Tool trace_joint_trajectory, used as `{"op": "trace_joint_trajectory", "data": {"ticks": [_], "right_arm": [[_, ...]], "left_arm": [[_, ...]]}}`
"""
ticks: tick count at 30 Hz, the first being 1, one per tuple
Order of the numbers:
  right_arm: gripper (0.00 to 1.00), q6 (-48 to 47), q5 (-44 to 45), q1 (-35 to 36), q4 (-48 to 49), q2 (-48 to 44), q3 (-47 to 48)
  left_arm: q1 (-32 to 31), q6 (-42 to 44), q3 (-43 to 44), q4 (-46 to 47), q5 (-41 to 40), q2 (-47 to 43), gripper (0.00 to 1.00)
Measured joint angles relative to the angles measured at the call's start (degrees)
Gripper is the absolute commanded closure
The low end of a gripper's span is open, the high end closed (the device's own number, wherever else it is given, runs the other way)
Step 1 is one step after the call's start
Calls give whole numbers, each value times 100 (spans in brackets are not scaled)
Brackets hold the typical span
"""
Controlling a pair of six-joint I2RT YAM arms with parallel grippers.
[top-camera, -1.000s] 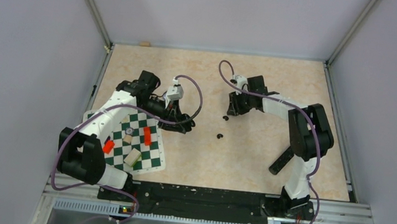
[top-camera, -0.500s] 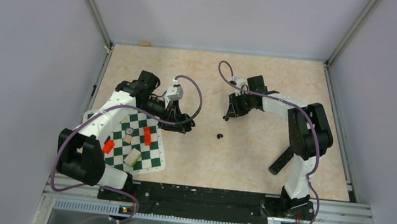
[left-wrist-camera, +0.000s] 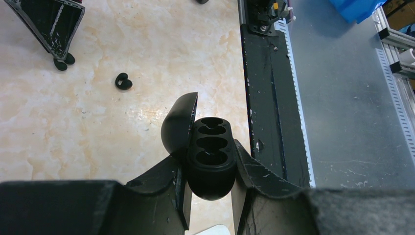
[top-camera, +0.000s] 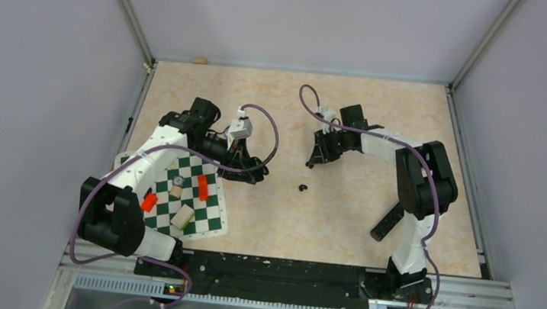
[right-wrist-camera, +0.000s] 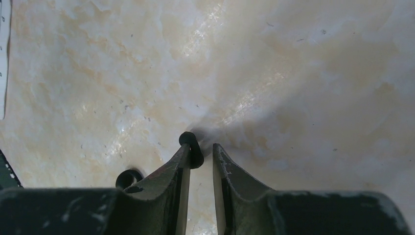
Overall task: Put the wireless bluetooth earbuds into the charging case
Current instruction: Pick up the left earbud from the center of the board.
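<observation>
The left gripper [left-wrist-camera: 210, 155] is clamped on the lower body of the case [left-wrist-camera: 211, 147], one finger on each flank. This leaves the top face exposed and holds the case steady as a fixed receptacle. The lid [left-wrist-camera: 178, 125] is swung open to the side, and both wells are visible and empty, so neither earbud has been inserted yet. The right gripper [right-wrist-camera: 201, 148] is down at the table [right-wrist-camera: 293, 73], well apart from the case, with its jaws set narrow. One earbud [right-wrist-camera: 191, 144] lies at the fingertips, touching the inner face of one finger, with a slim gap visible to the other finger. It is bracketed but not yet visibly pinched. The narrow setting suits a part this small, since only the fingertips can capture it. The second earbud [right-wrist-camera: 128, 177] rests on the table just beside that gripper, towards the case, and is untouched. The step in hand appears to be the pick-up of the first earbud.
</observation>
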Motion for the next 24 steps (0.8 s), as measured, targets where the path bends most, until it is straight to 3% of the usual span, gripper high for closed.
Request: {"op": "trace_joint_trajectory", "data": {"ticks": [2,8,17,24], "right_arm": [[90,-17,-72,0,0,2,0],[100,-103,-323,0,7,2,0],[100,-258,-693,0,-116,-186,-11],[100,-498,-863,0,-114,-1556,-52]], "left_arm": [[0,2,-4,0,0,0,100],[0,2,-9,2,2,0,100],[-11,-4,-11,11,0,0,100],[-157,-267,24,208,-271,-190,100]]}}
